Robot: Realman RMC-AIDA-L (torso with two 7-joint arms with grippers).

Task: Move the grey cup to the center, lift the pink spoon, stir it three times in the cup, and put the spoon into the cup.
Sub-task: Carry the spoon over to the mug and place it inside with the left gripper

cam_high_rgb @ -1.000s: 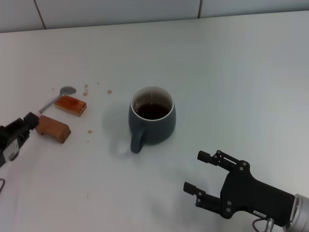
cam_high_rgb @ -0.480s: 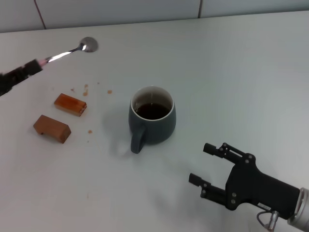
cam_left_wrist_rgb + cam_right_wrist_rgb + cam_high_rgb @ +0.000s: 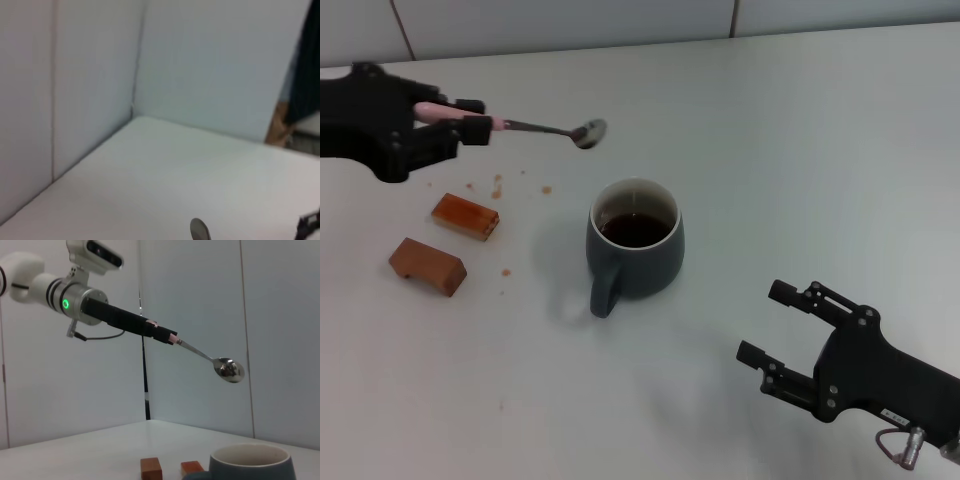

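Note:
The grey cup (image 3: 636, 251) stands mid-table, handle toward me, with dark liquid inside; its rim also shows in the right wrist view (image 3: 250, 458). My left gripper (image 3: 470, 125) is shut on the pink spoon (image 3: 535, 127) by its pink handle and holds it in the air, tilted bowl end down. The silver bowl hangs up and to the left of the cup's rim. The right wrist view shows the spoon (image 3: 220, 365) raised above the cup. The spoon's bowl tip (image 3: 200, 230) shows in the left wrist view. My right gripper (image 3: 775, 325) is open and empty, low at the front right of the cup.
Two small brown wooden blocks (image 3: 466, 217) (image 3: 427, 265) lie on the white table left of the cup, with several brown crumbs (image 3: 498, 184) around them. A tiled wall (image 3: 620, 20) runs along the table's far edge.
My left gripper took the spoon from beside the blocks, lifted it high at the far left, then swung it right toward the cup. My right gripper drew back to the right.

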